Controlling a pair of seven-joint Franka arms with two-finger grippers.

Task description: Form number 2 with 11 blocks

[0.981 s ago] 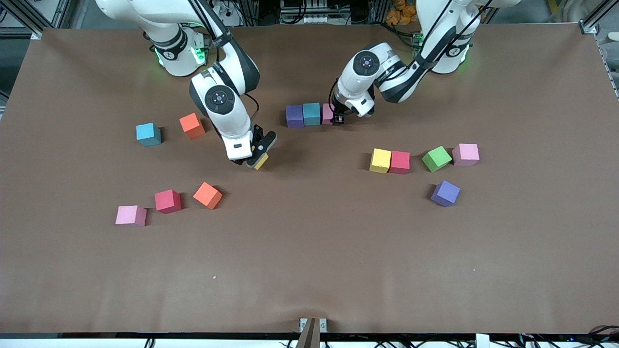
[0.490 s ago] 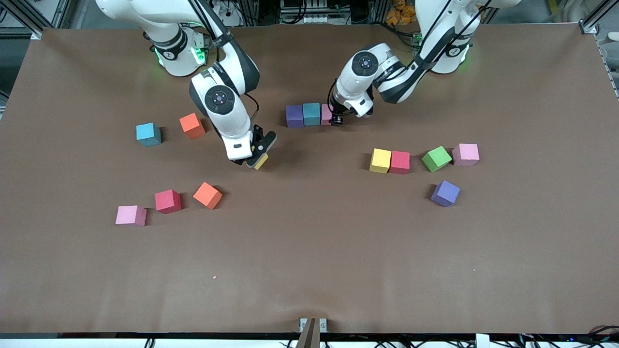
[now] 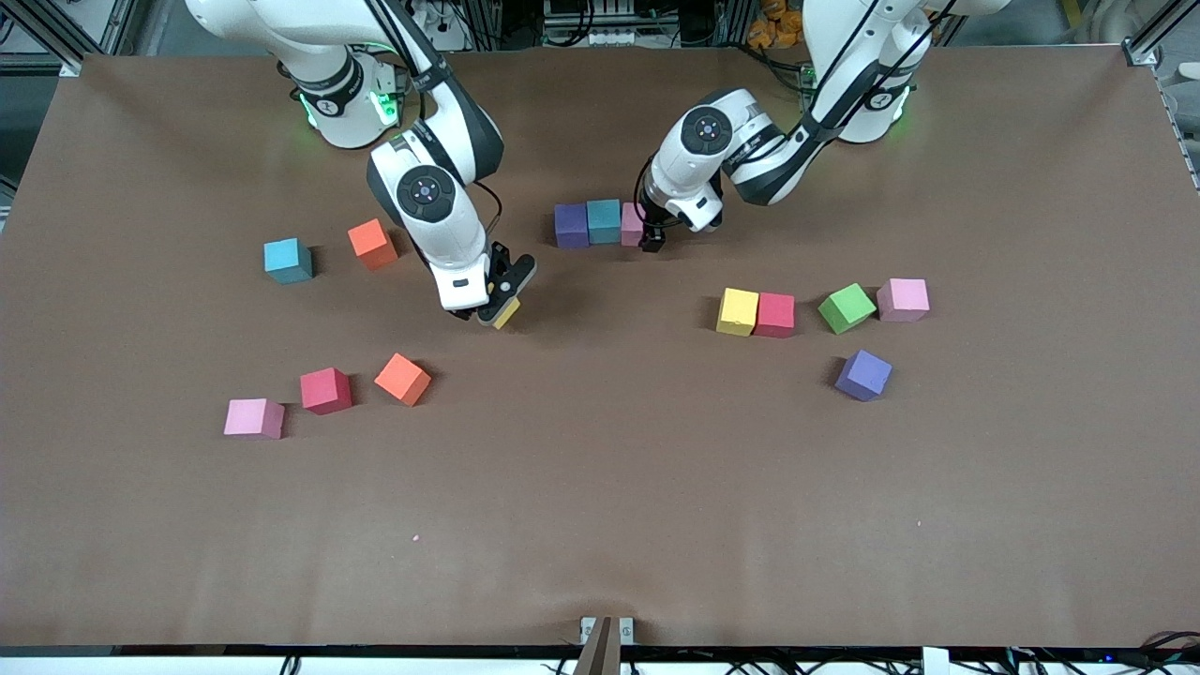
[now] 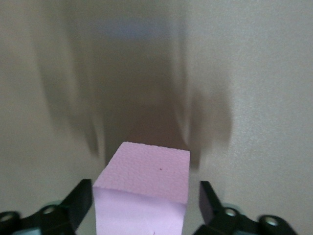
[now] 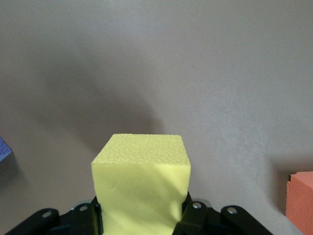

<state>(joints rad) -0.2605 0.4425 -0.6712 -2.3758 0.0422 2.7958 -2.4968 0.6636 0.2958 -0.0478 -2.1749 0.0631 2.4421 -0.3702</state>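
A short row of blocks lies near the robots: purple [image 3: 570, 226], blue [image 3: 604, 221] and pink [image 3: 632, 224], edge to edge. My left gripper [image 3: 648, 238] stands open around the pink block [image 4: 146, 188], with a gap on each side between its fingers [image 4: 77, 203] and the cube. My right gripper [image 3: 503, 309] is shut on a yellow block [image 3: 507, 314] and holds it just over the bare mat; in the right wrist view the yellow block [image 5: 142, 171] fills the jaws. Other blocks lie loose across the table.
Toward the right arm's end lie a blue [image 3: 287, 260], orange [image 3: 372, 243], red [image 3: 325, 390], second orange [image 3: 403, 379] and pink [image 3: 253, 418] cube. Toward the left arm's end: yellow [image 3: 738, 311], red [image 3: 775, 314], green [image 3: 847, 307], pink [image 3: 903, 299], purple [image 3: 863, 375].
My left gripper has opened and let go of the pink block, which now rests against the blue one. The right arm with its yellow block has not moved.
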